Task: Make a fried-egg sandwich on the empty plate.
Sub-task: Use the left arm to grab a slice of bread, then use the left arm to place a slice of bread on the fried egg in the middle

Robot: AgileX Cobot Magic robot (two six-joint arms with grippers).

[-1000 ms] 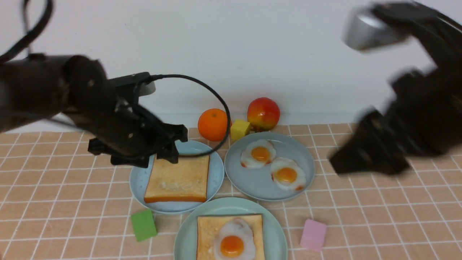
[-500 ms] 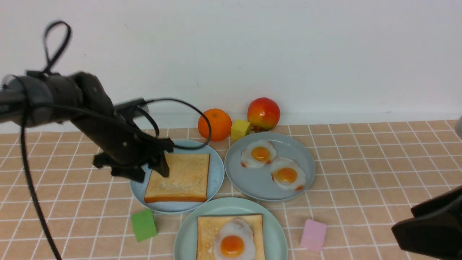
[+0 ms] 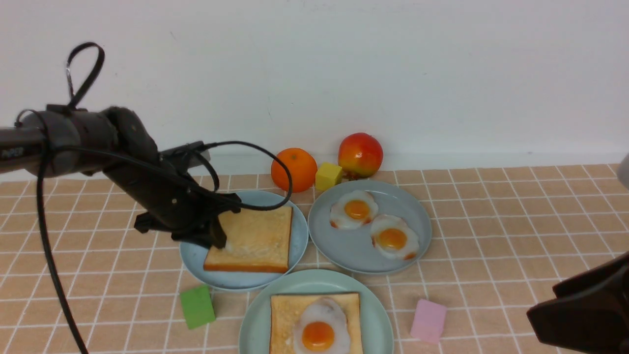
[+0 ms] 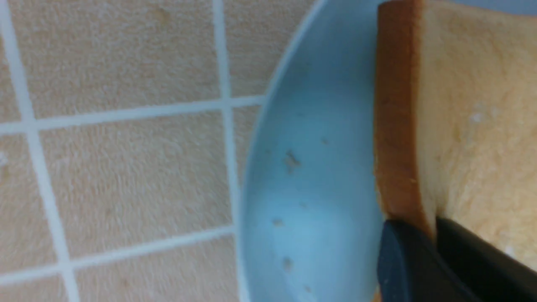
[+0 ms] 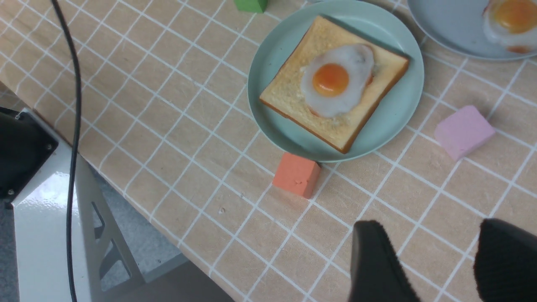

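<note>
Left fingers [image 4: 407, 264] pinching toast slice [image 4: 478, 105] crust, right fingers [image 5: 377, 264] spread, arm lettering [image 3: 11, 153] unreadable

The surface [image 3: 516, 221], covered in peach tiling with white grid lines, is carrying three plates set close together: a sky-blue plate [image 3: 194, 258] is sitting to the left, a grey-blue plate [image 3: 354, 253] to the right, and a mint-green plate [image 3: 255, 324] nearest the robot. An orange [image 3: 294, 169], a yellow block [image 3: 328, 176] and an apple [image 3: 360, 155] are standing in a row by the far wall. A green block [image 3: 197, 307] is lying left of the mint-green plate and a pink block [image 3: 428, 320] right of it. An orange-red block [image 5: 296, 175] is sitting just beside its rim.
</note>
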